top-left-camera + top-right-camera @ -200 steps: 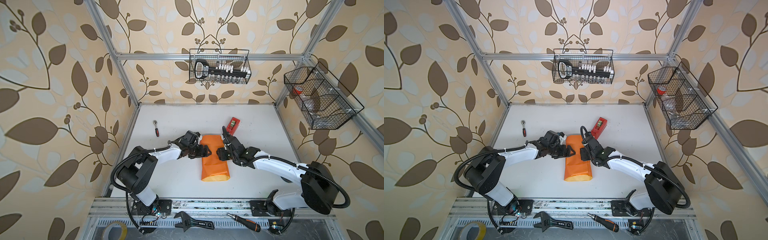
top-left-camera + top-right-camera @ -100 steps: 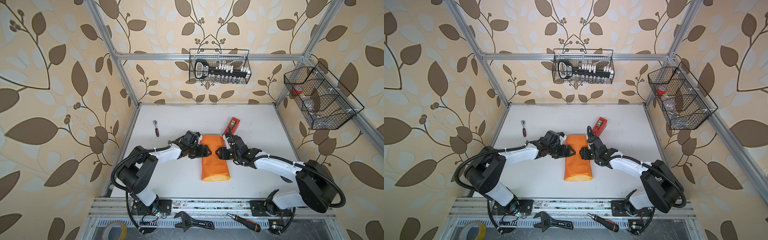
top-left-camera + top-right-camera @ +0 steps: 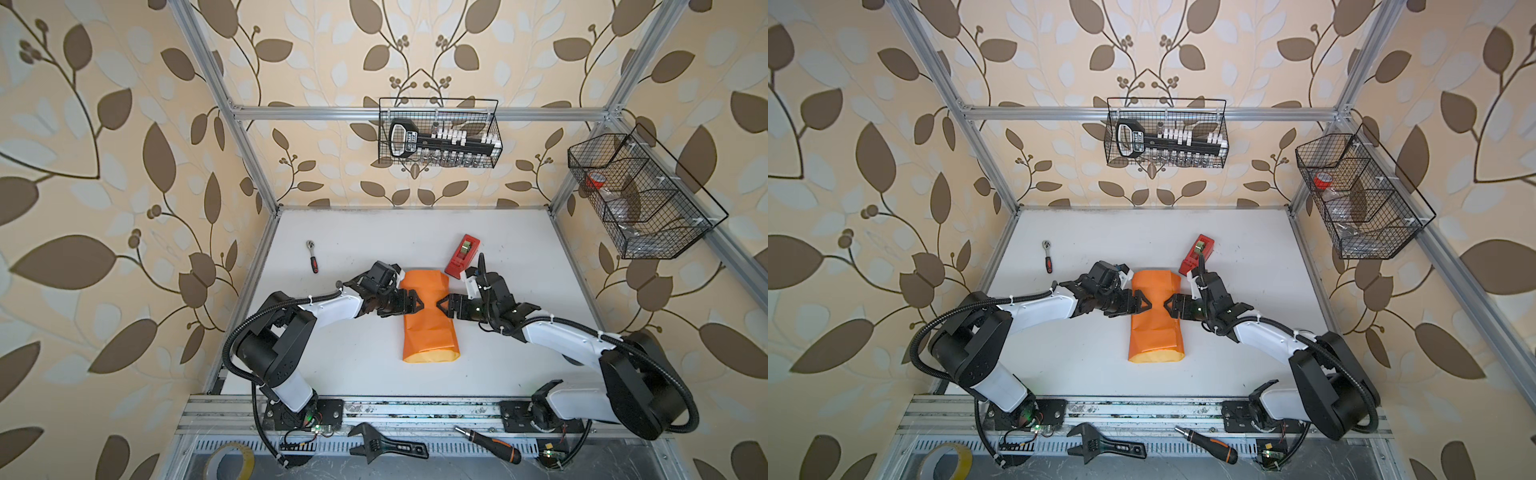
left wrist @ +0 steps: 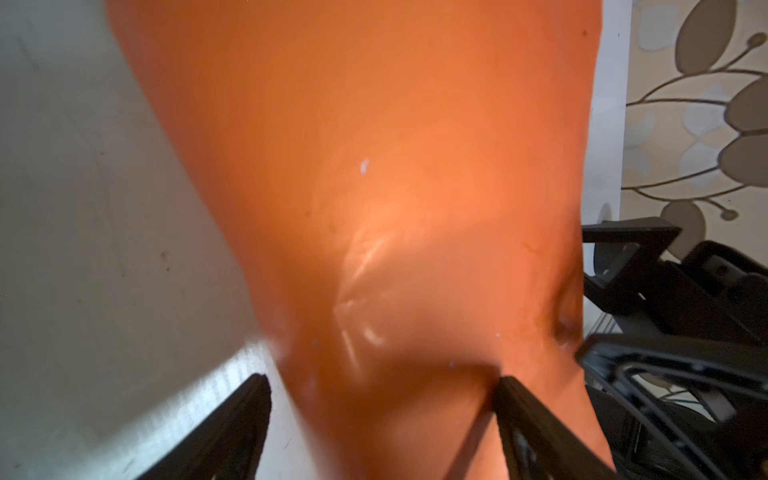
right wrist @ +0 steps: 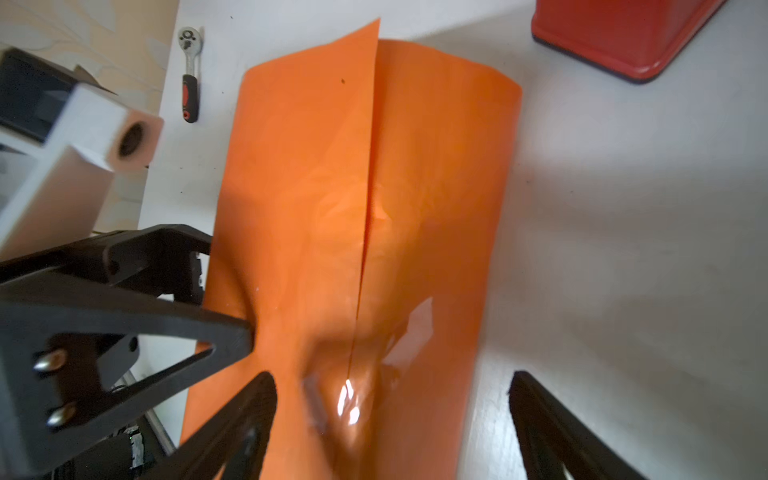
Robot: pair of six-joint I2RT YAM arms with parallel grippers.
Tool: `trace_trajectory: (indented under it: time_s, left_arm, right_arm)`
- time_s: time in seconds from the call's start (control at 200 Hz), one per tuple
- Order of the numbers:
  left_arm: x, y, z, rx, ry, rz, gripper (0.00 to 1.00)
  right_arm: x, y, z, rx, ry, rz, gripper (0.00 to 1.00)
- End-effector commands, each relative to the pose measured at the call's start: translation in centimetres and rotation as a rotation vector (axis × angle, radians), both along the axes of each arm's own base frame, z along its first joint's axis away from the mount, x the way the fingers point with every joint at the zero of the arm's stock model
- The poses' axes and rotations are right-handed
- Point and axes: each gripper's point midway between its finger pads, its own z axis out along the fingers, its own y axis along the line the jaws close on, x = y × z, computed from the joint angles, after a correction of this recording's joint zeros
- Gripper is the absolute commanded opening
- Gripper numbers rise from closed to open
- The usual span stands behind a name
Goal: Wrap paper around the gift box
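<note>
Operator: Since one second ago, the right gripper [image 3: 441, 305] has spread its jaws wider and its wrist has shifted outward from the wrap. The left gripper [image 3: 417, 303] has hardly moved. Where does that leave things?

Technician: The large, thin, creased sheet of glossy orange-and-yellow paper [image 3: 428, 332] lies folded into a flattened tube on the white tabletop [image 3: 374, 249], between the two grippers. Its overlap seam runs lengthwise along the top. The small olive-green cardboard gift box cannot be seen. It is presumably inside the tube, but exactly where cannot be told.

Operator: Finger state?

Technician: Both pairs stand apart and clamp nothing. The left gripper's fingers straddle the side of the wrap, with one fingertip [image 4: 523, 409] touching the paper. The right gripper has one finger over the paper and one over bare table.

Operator: How should this step be carried out?

Technician: The step appears to be securing the seam.
1. Keep one gripper bearing down on the overlap, because glossy paper is likely to spring open when released.
2. Press straight down, not sideways, or the hidden box may slide.
3. Fetch tape with the free arm only. The red wedge-shaped plastic tape dispenser [image 3: 462, 257] stands just beside the wrap's far right corner.
4. Leave both open ends until the seam holds.
</note>
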Motion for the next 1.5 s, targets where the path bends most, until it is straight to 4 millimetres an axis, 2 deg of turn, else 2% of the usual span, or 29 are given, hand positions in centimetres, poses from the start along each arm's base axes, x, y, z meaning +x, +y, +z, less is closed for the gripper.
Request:
trace_trajectory:
  time_s: [0.0,0.185,0.345,0.495,0.645,0.88,1.05,1.175,1.249,1.344,1.394,1.414,1.494]
  left_arm:
    - [-0.7,2.1,-1.8,0.124,0.055,0.053,0.88]
    - [0.1,1.5,2.0,0.063,-0.015,0.063,0.91]
    - [0.2,1.6,3.9,0.015,-0.05,0.088,0.95]
    - [-0.6,0.9,4.1,-0.039,-0.01,0.066,0.94]
    - [-1.0,0.3,3.8,-0.071,0.027,0.049,0.88]
    - [-0.8,0.1,3.3,-0.085,0.054,0.059,0.84]
    - [0.7,1.7,2.5,-0.083,0.071,0.115,0.83]
    - [2.7,3.4,2.9,-0.074,0.044,0.162,0.86]
    - [3.5,4.4,3.5,-0.063,0.023,0.185,0.87]
    - [3.0,5.5,4.1,-0.031,-0.015,0.2,0.91]
    - [2.2,6.1,3.7,-0.019,-0.012,0.208,0.92]
    - [1.8,6.2,4.4,-0.03,-0.031,0.208,0.92]
    - [0.0,6.9,4.1,-0.036,-0.029,0.201,0.93]
  right_arm:
    - [-1.3,-0.6,0.4,-0.016,-0.021,0.036,0.91]
    - [-2.2,-1.0,1.0,0.0,-0.055,0.039,0.94]
    - [-2.0,0.3,1.2,0.037,-0.063,0.059,0.94]
    - [-1.3,1.6,1.2,0.072,-0.062,0.07,0.93]
    - [-0.8,3.0,0.9,0.102,-0.046,0.092,0.91]
    - [-0.7,5.1,0.7,0.138,-0.027,0.119,0.89]
    - [0.5,7.0,1.0,0.155,-0.031,0.129,0.88]
    - [2.6,8.4,1.3,0.151,-0.039,0.139,0.87]
    - [3.3,8.3,1.1,0.117,-0.033,0.149,0.88]
    - [2.7,7.1,0.7,0.06,-0.033,0.157,0.9]
    - [2.0,6.3,0.2,0.012,-0.033,0.159,0.91]
    - [1.7,6.1,0.2,-0.003,-0.036,0.161,0.92]
    - [0.1,5.6,0.0,-0.029,-0.037,0.184,0.93]
